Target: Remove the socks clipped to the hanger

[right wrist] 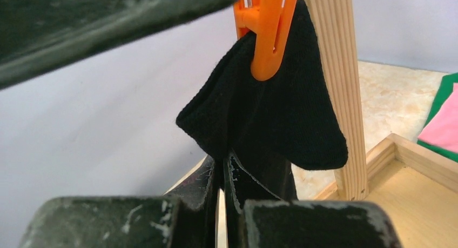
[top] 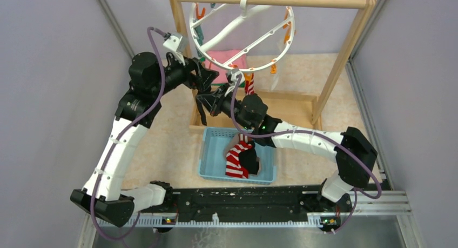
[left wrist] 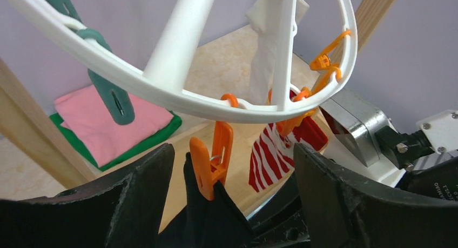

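Note:
The white ring hanger (top: 193, 34) hangs from the wooden rack's bar; its rim also shows in the left wrist view (left wrist: 162, 94). An orange clip (left wrist: 213, 159) on the rim holds a black sock (left wrist: 205, 215). My left gripper (left wrist: 232, 156) is open, with its jaws on either side of that clip and not touching it. My right gripper (right wrist: 224, 167) is shut on the black sock (right wrist: 270, 113) just below the orange clip (right wrist: 267, 32). A red-and-white striped sock (left wrist: 270, 156) and a white sock (left wrist: 264, 59) hang clipped further round the rim. In the top view both grippers, left (top: 208, 78) and right (top: 209, 104), meet under the ring's near-left edge.
A blue basket (top: 208, 161) in front of the rack holds a red-and-white striped sock (top: 235, 159) and a black sock (top: 249, 159). The wooden rack frame (top: 340, 59) surrounds the hanger. A folded pink-and-green cloth (top: 227, 59) lies behind it. Grey walls stand on both sides.

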Available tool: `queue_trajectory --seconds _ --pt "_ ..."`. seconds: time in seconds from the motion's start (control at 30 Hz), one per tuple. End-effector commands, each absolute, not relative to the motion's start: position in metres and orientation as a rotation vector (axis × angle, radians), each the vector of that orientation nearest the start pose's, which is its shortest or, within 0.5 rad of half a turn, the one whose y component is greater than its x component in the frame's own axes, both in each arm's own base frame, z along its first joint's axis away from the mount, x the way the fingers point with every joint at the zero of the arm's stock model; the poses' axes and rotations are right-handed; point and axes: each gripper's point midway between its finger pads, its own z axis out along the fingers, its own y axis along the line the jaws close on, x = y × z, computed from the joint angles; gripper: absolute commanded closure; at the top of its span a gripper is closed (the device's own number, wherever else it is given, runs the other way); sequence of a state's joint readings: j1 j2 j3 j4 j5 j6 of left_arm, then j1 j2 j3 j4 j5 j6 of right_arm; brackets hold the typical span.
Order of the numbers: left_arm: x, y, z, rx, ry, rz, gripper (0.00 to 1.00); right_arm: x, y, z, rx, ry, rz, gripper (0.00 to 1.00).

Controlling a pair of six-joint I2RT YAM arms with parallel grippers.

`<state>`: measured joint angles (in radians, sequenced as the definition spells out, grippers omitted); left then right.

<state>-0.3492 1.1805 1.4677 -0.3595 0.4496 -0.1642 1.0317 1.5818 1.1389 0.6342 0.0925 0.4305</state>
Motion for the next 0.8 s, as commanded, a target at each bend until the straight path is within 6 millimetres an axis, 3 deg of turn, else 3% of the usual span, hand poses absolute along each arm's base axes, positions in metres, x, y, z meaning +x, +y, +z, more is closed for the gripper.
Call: queue_trajectory --seconds 0.0,0.3,0.67,0.77 --pt "0.306 -0.189 0.439 0.489 1.566 -0.668 0.13 0.278 0.457 0.351 -0.317 1.431 1.123 1.0" --pt "0.307 -0.19 0.425 0.5 1.608 -0.623 0.19 0.281 0.473 0.355 -0.317 1.433 1.132 1.0" --pt "0.328 -0.193 0.43 0.481 1.607 -0.523 0.48 0.273 0.485 0.359 -0.313 1.428 1.15 1.0" --pt "0.331 -0.191 0.43 0.47 1.61 -0.503 0.49 0.271 0.486 0.358 -0.317 1.428 1.159 1.0"
